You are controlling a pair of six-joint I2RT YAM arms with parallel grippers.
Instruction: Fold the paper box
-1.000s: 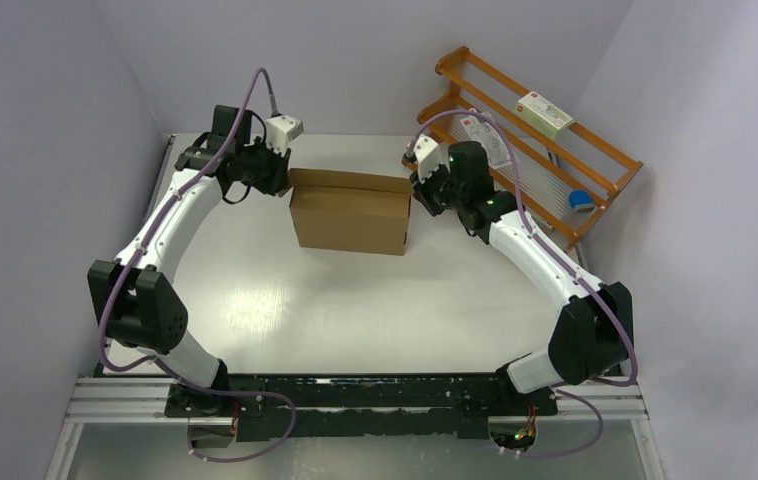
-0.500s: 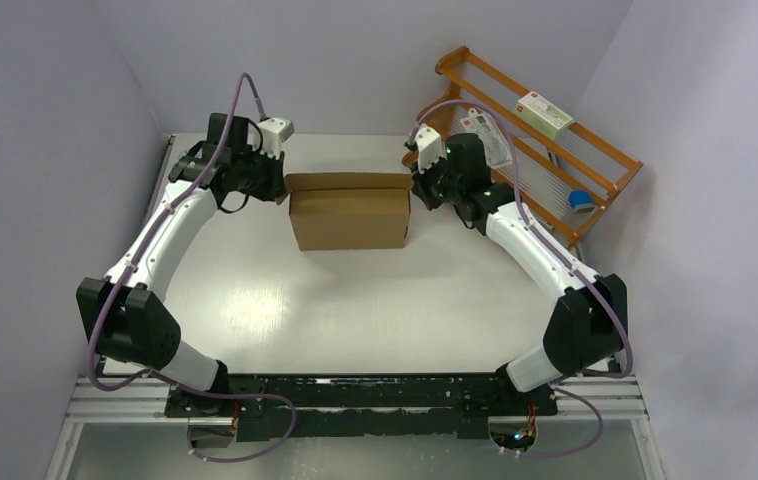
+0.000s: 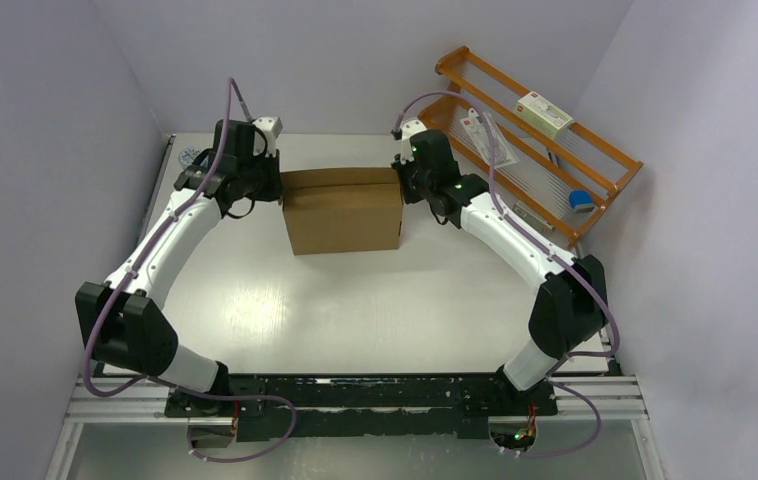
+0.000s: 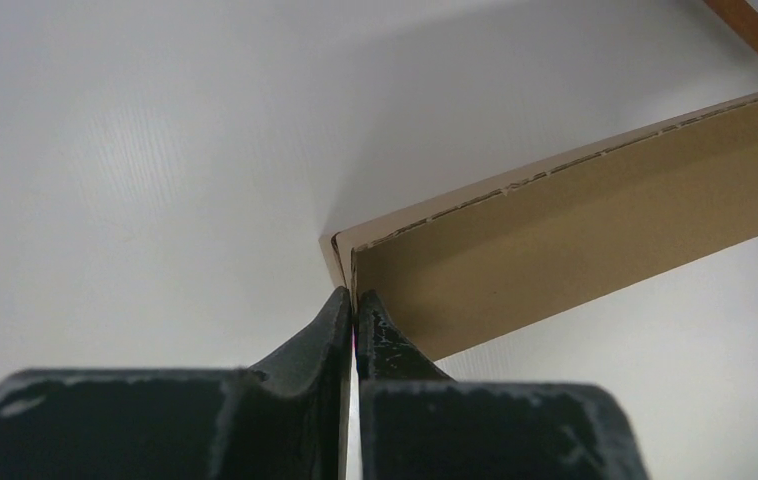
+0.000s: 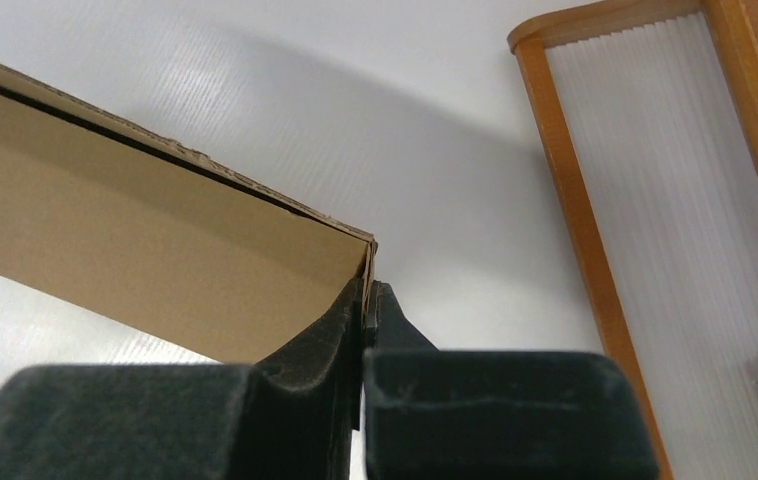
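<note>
Paper box [image 3: 342, 210] is sitting on the table [image 3: 355, 310], spanning the gap between the 2 sets of jaws. Its long axis is running straight from the left jaws to the right jaws, and 1 broad face is turning toward the arm bases. Left jaws are pressing together on a thin cardboard wall at the box's end corner, with the panel stretching away ahead of them. Right jaws are pinching the opposite end corner the same way. In the right wrist view a dark slit is showing along the box edge just ahead of the jaws, so a panel there is probably not seating fully. The wooden rack [image 3: 540, 135] is standing outboard of the right jaws, apart from the box. Judging handling: light, hollow and stiff along the flutes, but creasing easily under a hard pinch. Single-wall end edges near the corners are looking like the best hold, with both sides moving together to avoid racking.
</note>
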